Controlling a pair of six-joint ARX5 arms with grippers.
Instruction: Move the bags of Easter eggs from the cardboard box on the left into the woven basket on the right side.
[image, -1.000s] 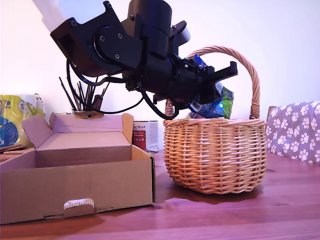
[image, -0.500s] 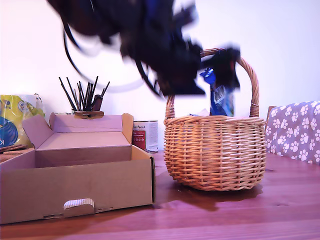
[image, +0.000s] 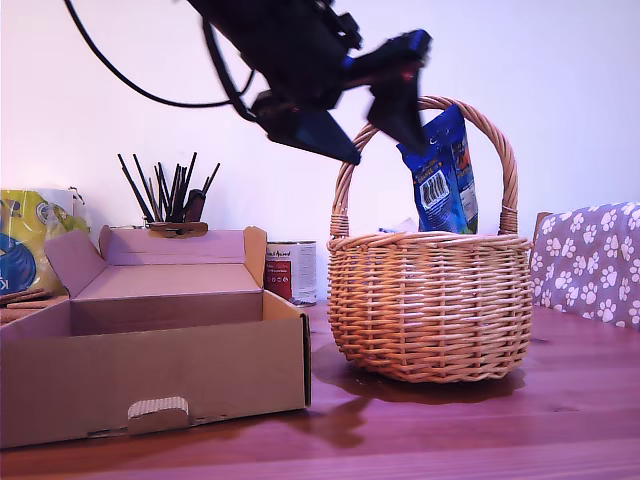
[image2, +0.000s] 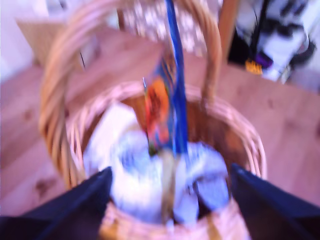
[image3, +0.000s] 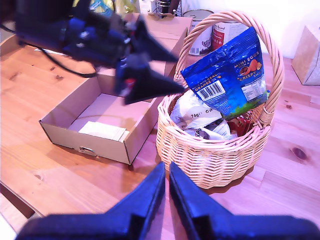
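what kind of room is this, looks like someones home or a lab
Probably a home, likely a dining or living room rather than a lab: a varnished wooden table, a cushion with a paw-print cover at the exterior view's right, a red-labelled food tin and a round wicker basket on the table.

One blue egg bag (image: 441, 172), one basket (image: 430, 305), one box (image: 150, 370), two tins (image3: 215, 35).

First wrist view blurred; basket (image2: 165, 200) contents unclear.
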